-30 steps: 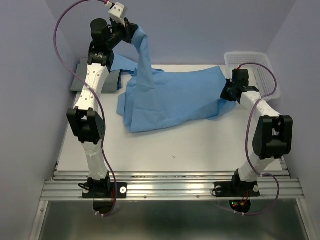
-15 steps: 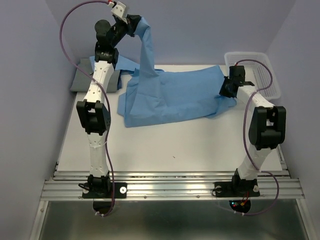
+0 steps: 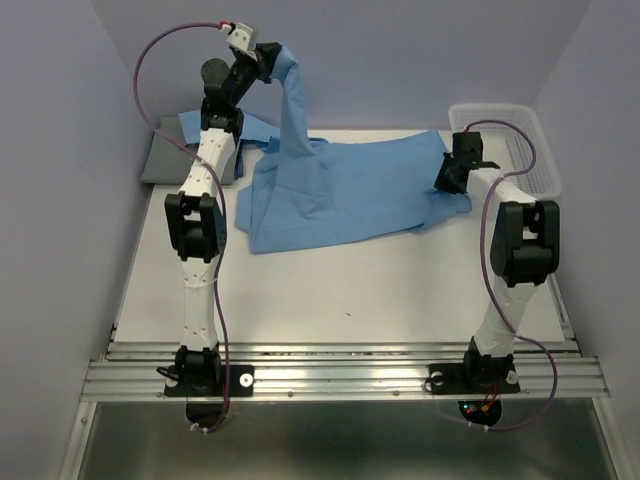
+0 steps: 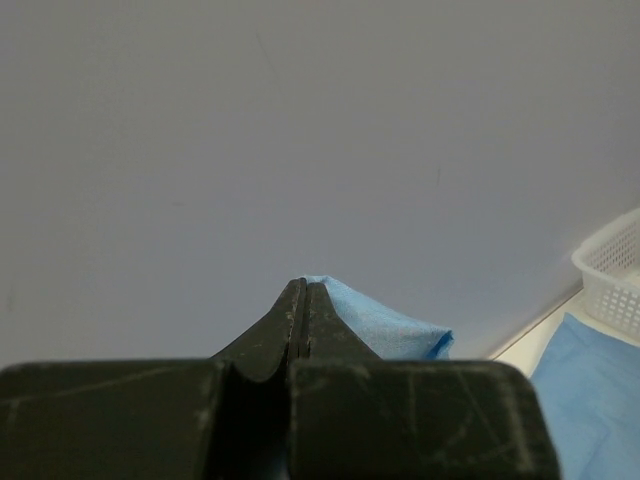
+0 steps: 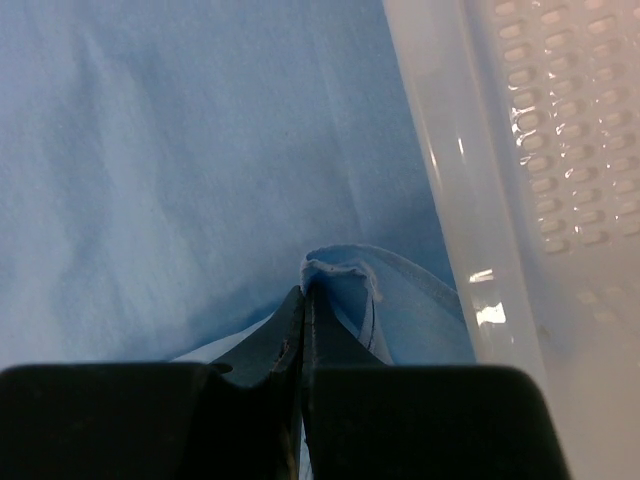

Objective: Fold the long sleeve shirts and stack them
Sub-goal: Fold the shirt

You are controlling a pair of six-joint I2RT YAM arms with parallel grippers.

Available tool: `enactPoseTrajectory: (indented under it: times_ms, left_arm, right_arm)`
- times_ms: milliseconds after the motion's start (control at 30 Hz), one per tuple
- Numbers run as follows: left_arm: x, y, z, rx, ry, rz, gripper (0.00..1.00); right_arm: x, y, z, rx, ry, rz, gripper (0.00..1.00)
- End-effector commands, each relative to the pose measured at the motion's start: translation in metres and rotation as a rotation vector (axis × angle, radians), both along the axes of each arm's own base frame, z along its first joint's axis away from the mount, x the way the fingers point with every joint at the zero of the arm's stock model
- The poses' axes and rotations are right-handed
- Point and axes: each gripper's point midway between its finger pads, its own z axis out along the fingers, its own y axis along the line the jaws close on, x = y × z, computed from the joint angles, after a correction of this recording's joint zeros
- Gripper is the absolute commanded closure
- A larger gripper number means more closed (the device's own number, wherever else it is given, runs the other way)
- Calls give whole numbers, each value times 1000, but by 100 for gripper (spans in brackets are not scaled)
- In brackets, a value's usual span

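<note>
The left gripper [image 3: 270, 60] pinches a corner of the sky-blue shirt [image 3: 350, 195] high over the table's far-left side. The right gripper [image 3: 447, 178] pinches the shirt's edge low beside the white basket [image 3: 535, 150], and the rest lies spread on the table [image 3: 380, 290]. The grey shirt [image 3: 158, 162] sits far left, possibly folded, half hidden by the arm.

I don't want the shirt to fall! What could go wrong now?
The left gripper holds the blue shirt up high by one small pinch, so it might slip out. The right gripper pinches an edge right beside the white basket, so it could bump or snag it.
</note>
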Motion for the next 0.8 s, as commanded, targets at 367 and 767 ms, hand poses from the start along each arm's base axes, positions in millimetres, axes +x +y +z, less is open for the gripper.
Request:
enactPoseTrajectory:
  times_ms: [367, 767]
  left_arm:
    - [3, 30, 4, -114, -24, 36, 93]
    - [-55, 27, 50, -161, 94, -40, 1]
  right_arm:
    - [49, 28, 29, -147, -127, 71, 70]
    - [-6, 71, 88, -115, -181, 176, 0]
